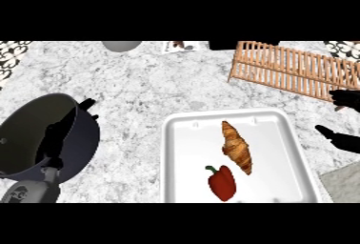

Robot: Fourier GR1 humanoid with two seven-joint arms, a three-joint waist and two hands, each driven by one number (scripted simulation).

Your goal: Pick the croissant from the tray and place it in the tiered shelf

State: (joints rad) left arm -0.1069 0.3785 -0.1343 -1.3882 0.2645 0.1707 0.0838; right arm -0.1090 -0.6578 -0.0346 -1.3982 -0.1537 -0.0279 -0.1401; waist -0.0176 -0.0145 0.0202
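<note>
The golden-brown croissant [237, 147] lies lengthwise in the middle of the white tray [183, 157] at the centre right of the marble counter. A wooden slatted shelf [295, 66] stands at the back right. My right hand [343, 140] shows at the view's right edge, open, with fingers and thumb spread apart, to the right of the tray and clear of the croissant. My left hand [55, 139] rests open at the lower left, fingers up, in front of a dark pot. Neither hand holds anything.
A red bell pepper [222, 182] lies in the tray just in front of the croissant. A large dark pot [28, 128] sits at the left. A grey bowl [121, 45] stands at the back edge. A grey slab [345, 183] shows at the lower right.
</note>
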